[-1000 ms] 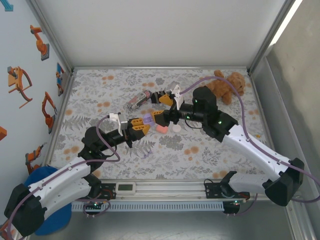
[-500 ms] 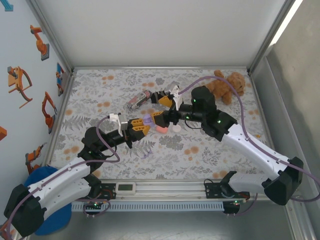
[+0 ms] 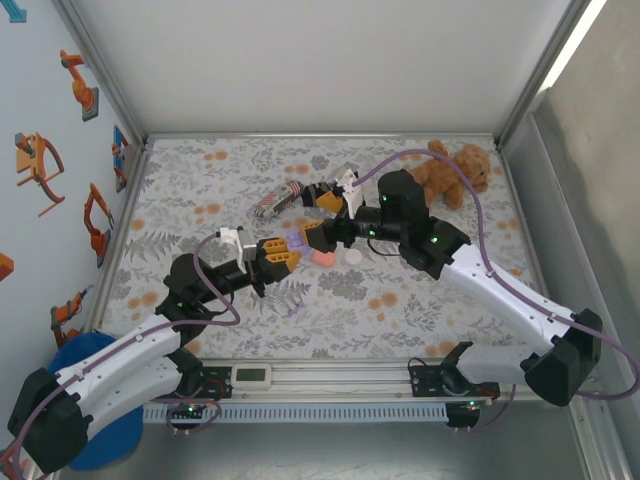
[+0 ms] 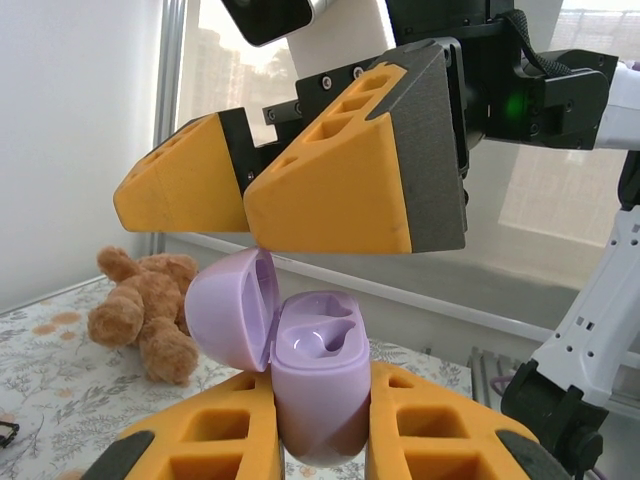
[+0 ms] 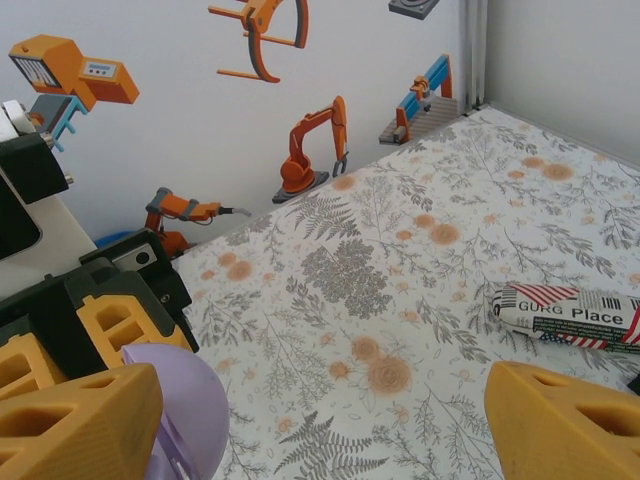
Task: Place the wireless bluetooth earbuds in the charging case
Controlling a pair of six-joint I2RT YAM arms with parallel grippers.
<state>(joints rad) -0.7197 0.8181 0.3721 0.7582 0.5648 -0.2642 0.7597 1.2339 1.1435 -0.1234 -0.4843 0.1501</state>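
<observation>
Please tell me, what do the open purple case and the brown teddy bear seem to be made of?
The purple case: probably moulded plastic, smooth with a soft satin sheen and rounded, seamless walls. Its lid seems slightly translucent at the rim. The teddy bear: probably plush fabric, matte and fuzzy, with a lumpy, slack outline.

right fingers (image 3: 314, 229) almost still, near purple case (image 3: 295, 238)

Lab test cell: aluminium frame (image 3: 103, 70), robot wall stickers (image 3: 38, 165), floral tabletop (image 3: 200, 180)
</observation>
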